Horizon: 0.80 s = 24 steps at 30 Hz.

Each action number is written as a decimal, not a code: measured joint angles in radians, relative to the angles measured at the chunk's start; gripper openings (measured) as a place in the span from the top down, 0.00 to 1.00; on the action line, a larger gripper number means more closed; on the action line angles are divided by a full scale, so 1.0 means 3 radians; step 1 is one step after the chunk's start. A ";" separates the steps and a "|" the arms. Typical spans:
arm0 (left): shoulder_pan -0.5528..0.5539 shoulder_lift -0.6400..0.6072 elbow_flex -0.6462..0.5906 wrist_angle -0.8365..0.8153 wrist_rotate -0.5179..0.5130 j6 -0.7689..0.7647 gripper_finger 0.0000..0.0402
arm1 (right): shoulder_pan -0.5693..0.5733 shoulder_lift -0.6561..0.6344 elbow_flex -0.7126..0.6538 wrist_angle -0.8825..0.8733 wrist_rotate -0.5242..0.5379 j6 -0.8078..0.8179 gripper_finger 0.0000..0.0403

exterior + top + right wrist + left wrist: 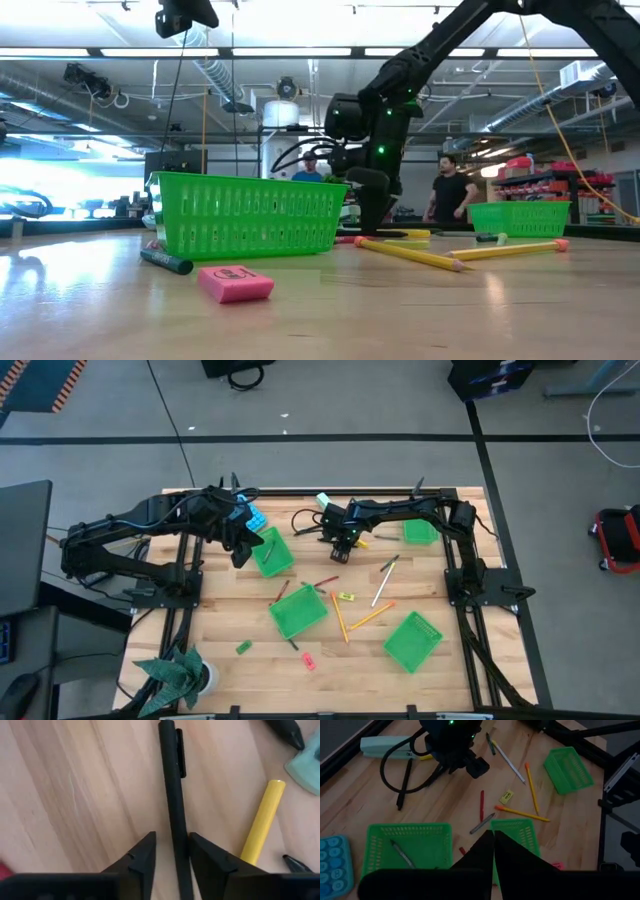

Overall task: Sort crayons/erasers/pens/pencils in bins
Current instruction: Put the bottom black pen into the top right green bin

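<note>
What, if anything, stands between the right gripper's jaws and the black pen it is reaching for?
Nothing visible. In the right wrist view the black pen already lies on bare wood between the jaws of the right gripper, which straddle it. A yellow pen lies off to one side, clear of the jaws.

The left gripper [241,556] hung with fingers pressed together, while the right gripper [341,548] reached down, fingers parted.

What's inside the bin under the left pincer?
One dark pen lies in the bin. The left pincer covers its left edge in the high view, so anything there is hidden.
</note>
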<state>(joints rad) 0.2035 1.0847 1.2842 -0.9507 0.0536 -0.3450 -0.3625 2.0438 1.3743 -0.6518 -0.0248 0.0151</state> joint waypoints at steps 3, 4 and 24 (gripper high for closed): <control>-0.0001 0.0000 0.0000 -0.0098 0.0000 0.0000 0.95 | 0.0022 0.0002 -0.0001 -0.0013 -0.0011 0.0004 0.80; -0.0001 0.0000 0.0000 -0.0109 0.0001 0.0001 0.96 | 0.0029 0.0003 -0.0001 -0.0019 -0.0018 0.0026 0.82; 0.0000 0.0003 0.0000 -0.0083 -0.0039 0.0314 0.97 | 0.0037 -0.0678 0.0269 -0.0853 -0.0144 0.0842 0.91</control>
<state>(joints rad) 0.2035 1.0855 1.2842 -0.9757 0.0418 -0.2508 -0.3515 1.8405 1.4550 -0.9078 -0.0679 0.2678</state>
